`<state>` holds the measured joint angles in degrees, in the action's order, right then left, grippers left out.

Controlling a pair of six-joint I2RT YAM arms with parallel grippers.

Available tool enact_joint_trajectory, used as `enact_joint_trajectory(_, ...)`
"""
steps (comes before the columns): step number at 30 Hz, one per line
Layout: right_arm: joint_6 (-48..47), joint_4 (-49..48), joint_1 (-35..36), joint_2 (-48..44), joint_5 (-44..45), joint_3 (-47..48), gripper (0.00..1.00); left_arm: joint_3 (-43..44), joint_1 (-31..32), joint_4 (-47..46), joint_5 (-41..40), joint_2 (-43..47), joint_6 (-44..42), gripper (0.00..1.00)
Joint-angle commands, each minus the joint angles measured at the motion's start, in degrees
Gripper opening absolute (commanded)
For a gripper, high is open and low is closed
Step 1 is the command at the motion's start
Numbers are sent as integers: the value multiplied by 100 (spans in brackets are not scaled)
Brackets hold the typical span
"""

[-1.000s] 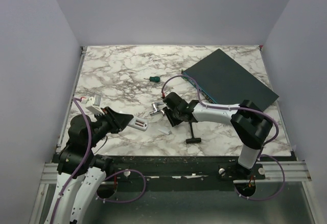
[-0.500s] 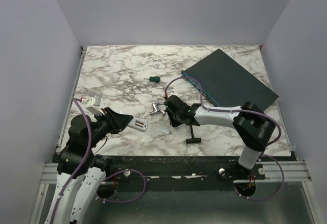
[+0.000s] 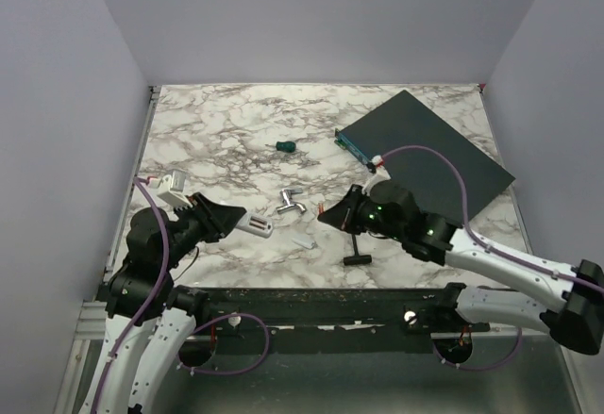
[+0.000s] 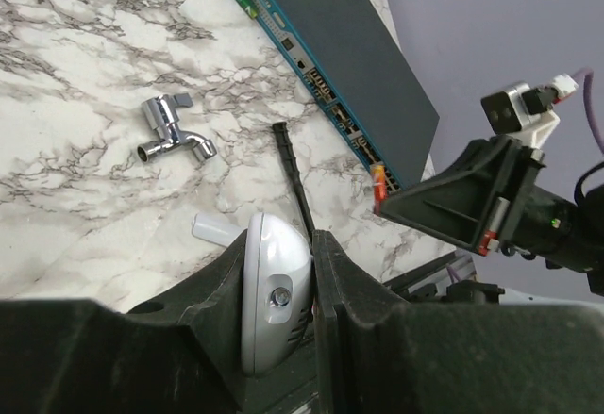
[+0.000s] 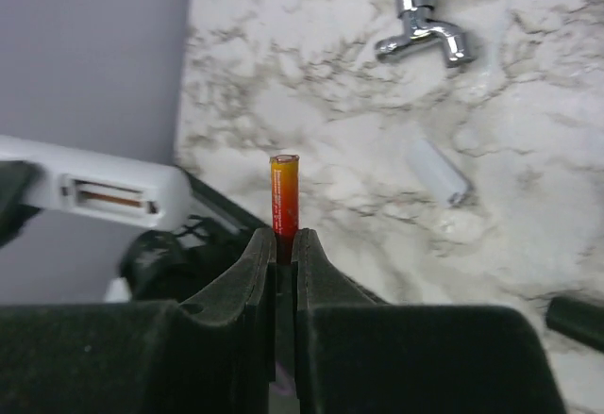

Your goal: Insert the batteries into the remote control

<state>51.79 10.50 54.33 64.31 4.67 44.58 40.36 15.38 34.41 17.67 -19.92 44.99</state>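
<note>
1. Battery (image 5: 284,192): a thin orange-red cylinder standing upright between the fingers of the right gripper (image 5: 284,240). Its lower end is pinched in the narrow slot and its pale-rimmed end sticks out past the fingertips, off the table.
2. Right gripper, state: fingers (image 5: 255,273) closed almost fully onto the battery, with only the battery's width between them.
3. Right arm, pose: the forearm reaches low from the near right corner, and the gripper (image 3: 327,214) is raised above the marble and points left.
4. Remote control (image 4: 274,291): a small white handset clamped edge-on between the fingers of the left gripper (image 4: 278,254). Its rounded end projects past the fingertips, clear of the table (image 3: 217,122).
5. Left gripper, state: fingers pressed against both long sides of the remote control, open only as wide as its body.
6. Left arm, pose: the elbow is folded at the near left and the gripper (image 3: 236,222) points right. It faces the right gripper, and the two tips are apart.
7. Small white strip (image 5: 437,171): flat on the marble between the two sets of fingertips.
8. Silver tap piece (image 3: 290,203): beyond both fingertips, lying on its side.
9. Black T-handled rod (image 3: 356,244): on the marble beneath the right gripper.
10. Dark teal box (image 3: 425,150): well beyond the right fingers, at the far right.
11. Green-handled screwdriver (image 3: 284,146): well beyond the tap piece.
</note>
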Motion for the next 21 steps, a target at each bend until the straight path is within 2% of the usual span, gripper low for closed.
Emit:
enact_joint_trajectory(1,2415,-715,36,-1023,-423,-812,1,-32,-35,-538,122,-38,193,0)
enact_joint_trajectory(5,3573,-1361,39,-2226,-47,-1546,1,-54,-35,-821,233,63,232,0)
enact_joint_trajectory(10,3376,-1242,35,-3223,519,-1540,1,-239,-30,-1519,908,123,320,0)
enact_joint_trajectory(15,2358,-1555,37,-3563,438,-1479,1,-772,-7,-2934,1903,159,908,0)
enact_joint_trajectory(17,1591,-1930,35,-3580,129,-1534,1,-887,29,-3319,2076,173,1049,0)
enact_joint_trajectory(21,-461,-2194,34,-3374,-986,-1500,1,-829,88,-3282,2087,134,934,0)
